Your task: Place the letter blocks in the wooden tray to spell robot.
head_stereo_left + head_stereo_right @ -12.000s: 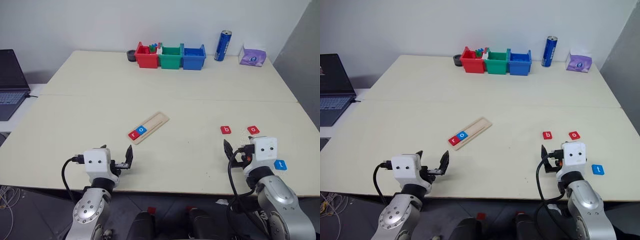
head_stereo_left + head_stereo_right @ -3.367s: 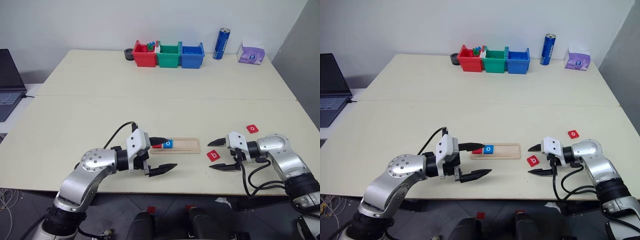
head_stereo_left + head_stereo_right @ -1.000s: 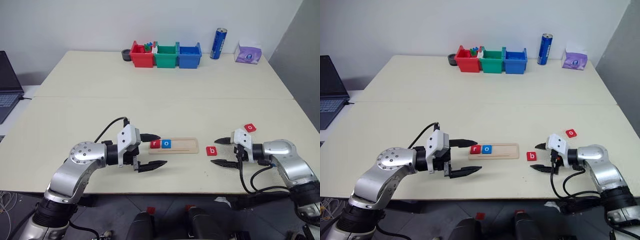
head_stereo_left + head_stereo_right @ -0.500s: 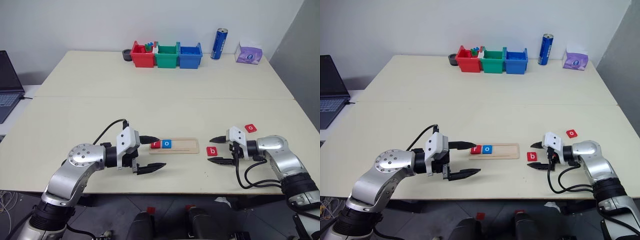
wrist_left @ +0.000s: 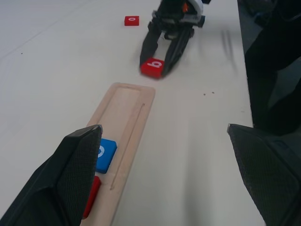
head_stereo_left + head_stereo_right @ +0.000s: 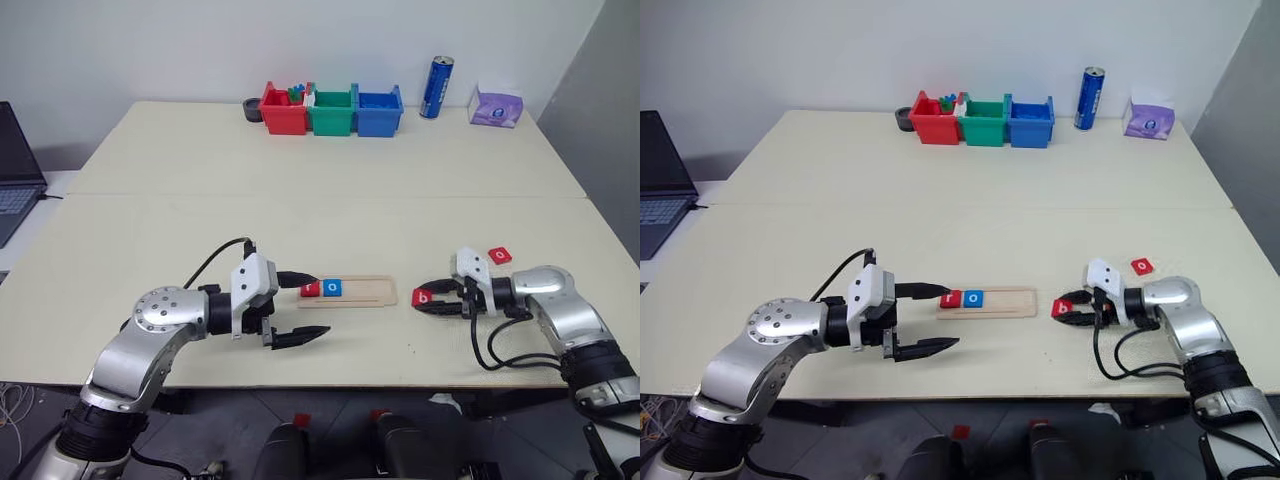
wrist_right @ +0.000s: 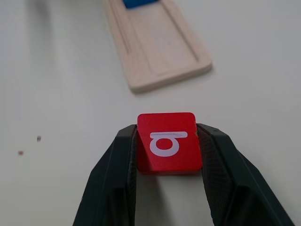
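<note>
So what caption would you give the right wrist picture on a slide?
Right gripper pinching the red b block between its black fingers, the wooden tray just ahead.

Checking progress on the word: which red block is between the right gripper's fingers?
The red b block, pinched by the right gripper just off the tray's empty end. The red r sits in the tray; the red o lies loose beyond.
</note>
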`<action>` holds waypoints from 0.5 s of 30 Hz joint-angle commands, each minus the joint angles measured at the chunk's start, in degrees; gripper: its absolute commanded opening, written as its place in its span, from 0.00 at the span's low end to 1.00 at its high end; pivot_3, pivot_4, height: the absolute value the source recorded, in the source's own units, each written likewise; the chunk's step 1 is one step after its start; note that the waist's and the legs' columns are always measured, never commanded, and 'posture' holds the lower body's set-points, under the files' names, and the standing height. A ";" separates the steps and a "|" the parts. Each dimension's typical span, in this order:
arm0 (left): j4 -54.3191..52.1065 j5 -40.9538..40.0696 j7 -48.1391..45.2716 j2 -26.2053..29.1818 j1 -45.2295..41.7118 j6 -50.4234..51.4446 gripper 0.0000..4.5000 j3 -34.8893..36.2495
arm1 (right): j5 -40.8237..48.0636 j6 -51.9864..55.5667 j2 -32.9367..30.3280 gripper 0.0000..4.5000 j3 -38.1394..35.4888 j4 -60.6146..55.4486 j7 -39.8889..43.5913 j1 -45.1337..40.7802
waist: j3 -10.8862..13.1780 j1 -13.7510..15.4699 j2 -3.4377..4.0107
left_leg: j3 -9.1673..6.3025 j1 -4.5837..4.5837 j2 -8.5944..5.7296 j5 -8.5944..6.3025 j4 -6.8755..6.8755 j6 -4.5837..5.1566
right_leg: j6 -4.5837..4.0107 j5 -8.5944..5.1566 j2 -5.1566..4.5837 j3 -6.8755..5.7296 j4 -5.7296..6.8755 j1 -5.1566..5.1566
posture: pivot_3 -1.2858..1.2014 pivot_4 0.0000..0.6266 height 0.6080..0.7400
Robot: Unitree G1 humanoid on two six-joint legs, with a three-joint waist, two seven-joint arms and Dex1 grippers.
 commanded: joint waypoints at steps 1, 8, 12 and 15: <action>1.96 -0.45 -2.34 2.86 0.20 -3.01 1.00 3.99 | 0.93 1.39 2.63 0.33 1.28 -3.77 0.64 -4.08 | 0.00 -0.06 0.00 | -0.04 0.00 0.04 0.00 -0.02 0.00 | -0.01 -0.01 0.04 -0.04 0.00 0.00 | 0.52 0.24 1.00; 6.31 -0.14 -4.41 5.89 2.37 -5.71 1.00 7.46 | -2.31 -2.34 7.90 0.33 5.56 1.52 0.99 -7.64 | 0.01 0.69 0.02 | -0.07 -0.09 0.02 -0.01 -0.07 0.00 | -0.30 0.07 -0.07 -0.12 -0.06 -0.02 | 0.52 0.24 1.00; 6.61 -0.30 -4.17 6.14 3.02 -5.89 1.00 8.16 | -4.40 -5.41 9.92 0.33 7.30 5.33 1.19 -8.80 | 0.02 0.70 0.03 | -0.05 -0.14 0.02 -0.01 -0.03 0.00 | -0.29 0.07 -0.22 -0.11 -0.06 -0.05 | 0.52 0.24 1.00; 6.16 -0.21 -4.03 6.02 3.56 -5.88 1.00 8.13 | -5.47 -6.83 11.23 0.33 7.74 7.82 1.22 -9.72 | 0.02 0.62 0.03 | -0.02 -0.13 0.00 -0.01 -0.03 0.00 | -0.28 0.08 -0.22 -0.10 -0.05 -0.05 | 0.52 0.24 1.00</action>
